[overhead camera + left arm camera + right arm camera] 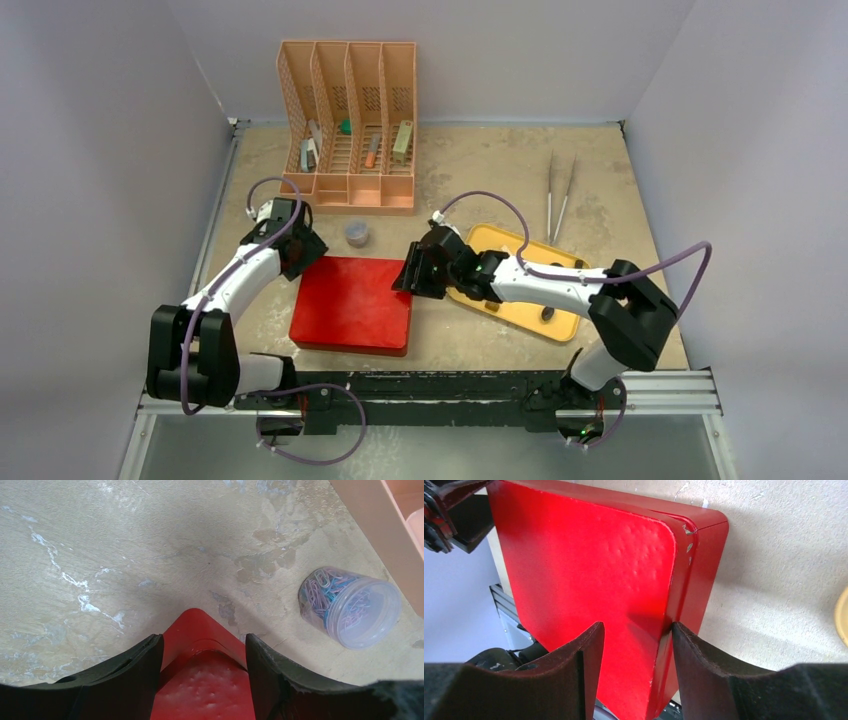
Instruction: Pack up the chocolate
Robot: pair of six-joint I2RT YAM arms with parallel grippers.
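Note:
A closed red box (pixel 350 305) lies flat at the front left of the table. My left gripper (pixel 305 255) straddles its far left corner, and both fingers press the corner's sides (pixel 203 639). My right gripper (pixel 405 275) is at the box's right edge, jaws apart (pixel 638 626). One of its fingers hangs over the lid (pixel 584 555) and the other touches the side wall. A few small chocolate pieces, one of them dark (pixel 547 313), lie on the yellow tray (pixel 487 237) under the right arm. What the box holds is hidden.
A peach file organizer (pixel 350 120) stands at the back. A clear jar of paper clips (pixel 357 234) (pixel 350 605) lies just beyond the box. Two long metal tweezers (pixel 558 195) rest at the back right. The tray's rim (pixel 843 615) shows at the right.

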